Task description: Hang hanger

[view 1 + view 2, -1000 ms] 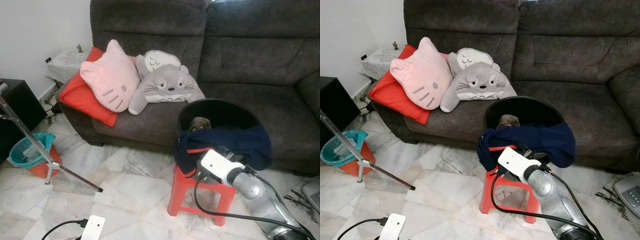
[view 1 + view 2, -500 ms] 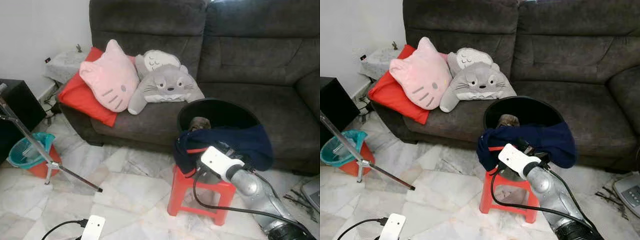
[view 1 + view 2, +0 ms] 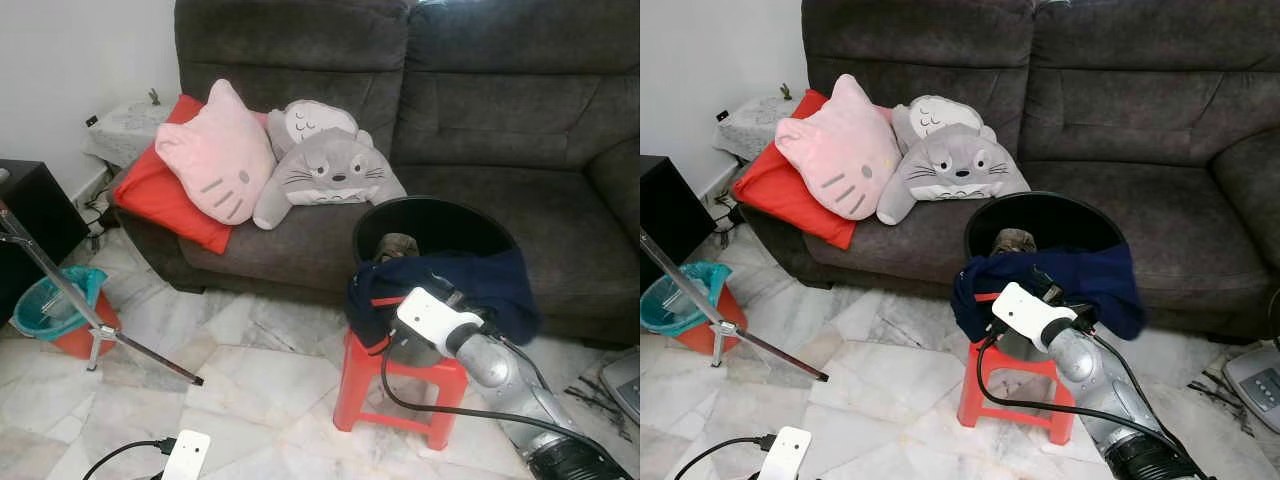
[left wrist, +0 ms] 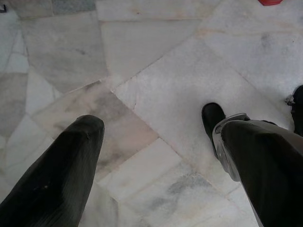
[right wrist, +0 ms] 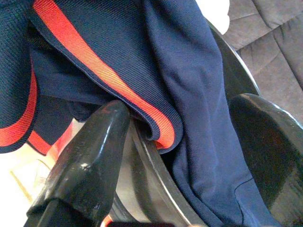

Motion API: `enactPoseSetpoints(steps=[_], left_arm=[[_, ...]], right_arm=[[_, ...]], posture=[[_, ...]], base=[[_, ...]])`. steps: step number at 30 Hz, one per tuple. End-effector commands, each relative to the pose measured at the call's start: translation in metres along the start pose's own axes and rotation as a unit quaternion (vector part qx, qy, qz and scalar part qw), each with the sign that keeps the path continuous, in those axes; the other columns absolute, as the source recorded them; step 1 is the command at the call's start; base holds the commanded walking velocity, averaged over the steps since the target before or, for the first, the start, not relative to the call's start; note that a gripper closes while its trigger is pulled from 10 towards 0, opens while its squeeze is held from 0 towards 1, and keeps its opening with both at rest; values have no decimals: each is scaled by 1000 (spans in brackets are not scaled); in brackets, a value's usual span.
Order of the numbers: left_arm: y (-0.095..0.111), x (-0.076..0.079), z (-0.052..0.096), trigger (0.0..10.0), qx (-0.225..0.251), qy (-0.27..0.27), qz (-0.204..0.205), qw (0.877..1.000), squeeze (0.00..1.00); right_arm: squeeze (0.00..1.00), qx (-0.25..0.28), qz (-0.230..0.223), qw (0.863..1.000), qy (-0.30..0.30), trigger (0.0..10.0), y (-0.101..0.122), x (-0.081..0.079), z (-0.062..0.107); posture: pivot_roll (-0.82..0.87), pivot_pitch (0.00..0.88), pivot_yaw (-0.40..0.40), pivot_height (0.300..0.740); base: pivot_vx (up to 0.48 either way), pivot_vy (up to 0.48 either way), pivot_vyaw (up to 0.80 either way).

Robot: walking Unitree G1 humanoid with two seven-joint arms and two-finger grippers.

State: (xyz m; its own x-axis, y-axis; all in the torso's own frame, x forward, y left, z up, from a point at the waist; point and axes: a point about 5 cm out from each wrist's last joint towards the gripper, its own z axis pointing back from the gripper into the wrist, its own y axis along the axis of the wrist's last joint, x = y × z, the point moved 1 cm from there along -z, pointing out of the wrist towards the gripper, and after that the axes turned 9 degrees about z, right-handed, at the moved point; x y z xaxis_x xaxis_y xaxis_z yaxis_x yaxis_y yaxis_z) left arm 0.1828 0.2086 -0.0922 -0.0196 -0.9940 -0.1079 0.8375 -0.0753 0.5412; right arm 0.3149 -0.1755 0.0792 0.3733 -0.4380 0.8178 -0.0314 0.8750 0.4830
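Observation:
A navy garment (image 3: 450, 285) with an orange-red stripe (image 5: 102, 71) hangs over the front rim of a black bucket (image 3: 430, 212), which stands on a red plastic stool (image 3: 352, 385) in front of the sofa. My right arm's white wrist (image 3: 432, 315) is pressed up to the garment's front. In the right wrist view, the right gripper (image 5: 182, 111) is open, its fingers on either side of the striped hem and the bucket's rim. The left gripper (image 4: 154, 125) hangs open over the marble floor, holding nothing. A brownish bundle (image 3: 398, 245) lies inside the bucket.
A dark grey sofa (image 3: 520, 110) carries a red cushion (image 3: 150, 195), a pink cat pillow (image 3: 215, 155) and grey plush toys (image 3: 330, 170). A metal stand leg (image 3: 100, 325) and a teal bin (image 3: 50, 305) stand at the left. My left arm's white wrist is over the floor.
My right arm has pushed a little closer to the garment on the bucket. The view has shifted slightly. The garment hangs as before.

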Motion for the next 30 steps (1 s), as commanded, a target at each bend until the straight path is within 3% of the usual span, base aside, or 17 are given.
enactPoseSetpoints(steps=[1,30], left_arm=[[-1,-2,0,10000,-2,5,-6,1000,0],[-1,-1,0,10000,-1,4,-8,1000,0]], right_arm=[[0,8,-2,1000,-7,10000,3,3,-2],[0,26,-5,998,-48,10000,5,-3,-6]], posture=[[-45,0,55,740],[-41,0,55,740]], base=[[0,0,0],[0,0,0]])
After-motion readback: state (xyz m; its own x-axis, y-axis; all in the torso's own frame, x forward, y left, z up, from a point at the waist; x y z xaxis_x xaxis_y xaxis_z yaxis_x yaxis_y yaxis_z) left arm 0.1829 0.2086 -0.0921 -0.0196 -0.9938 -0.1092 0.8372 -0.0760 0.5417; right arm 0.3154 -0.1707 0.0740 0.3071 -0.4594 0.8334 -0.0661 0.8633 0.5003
